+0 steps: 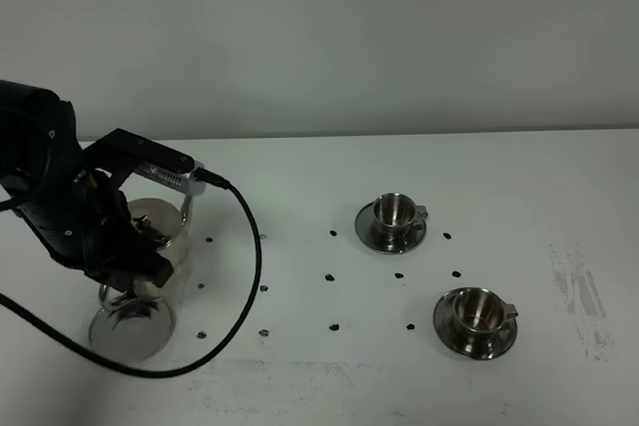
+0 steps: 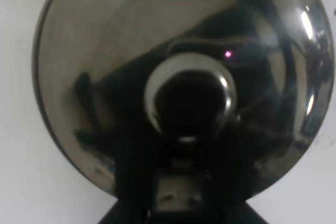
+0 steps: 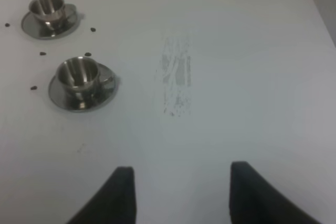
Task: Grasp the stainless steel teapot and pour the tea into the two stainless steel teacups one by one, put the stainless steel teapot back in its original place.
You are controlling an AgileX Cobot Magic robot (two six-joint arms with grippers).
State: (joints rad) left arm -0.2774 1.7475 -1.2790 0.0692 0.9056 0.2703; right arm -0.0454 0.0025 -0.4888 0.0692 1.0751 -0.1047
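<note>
Left gripper [image 1: 130,266] at the stainless steel teapot [image 1: 160,231], seen from the high camera. The black arm covers most of the pot, and we see only parts of its shiny rounded body, lid and spout around the gripper. The approach from the handle side suggests a hold that would leave the spout free for pouring. The jaws are closed on the handle, though the arm hides them here; the left wrist view shows them, faintly, with mirror-like steel close under the camera. Just in front of this gripper, toward the bench [image 1: 300,386] edge, lies the round saucer [image 1: 130,331] that marks the pot's place. Its face appears bare, so we judge the pot to be off it, though lifted or set beside it we cannot say. The far teacup [image 1: 394,211] and the near teacup [image 1: 477,310] stand upright on their own saucers, well apart from the left gripper and spaced from one another. That spacing lets each be filled in turn without disturbing the other. Whether they hold tea we cannot tell. Small black marks [image 1: 330,274] dot the bench between gripper and cups. The right gripper [image 3: 181,182] hangs above bare bench with its jaws apart and nothing between them. The cups lie ahead of it, so it is clear of the pouring path.
</note>
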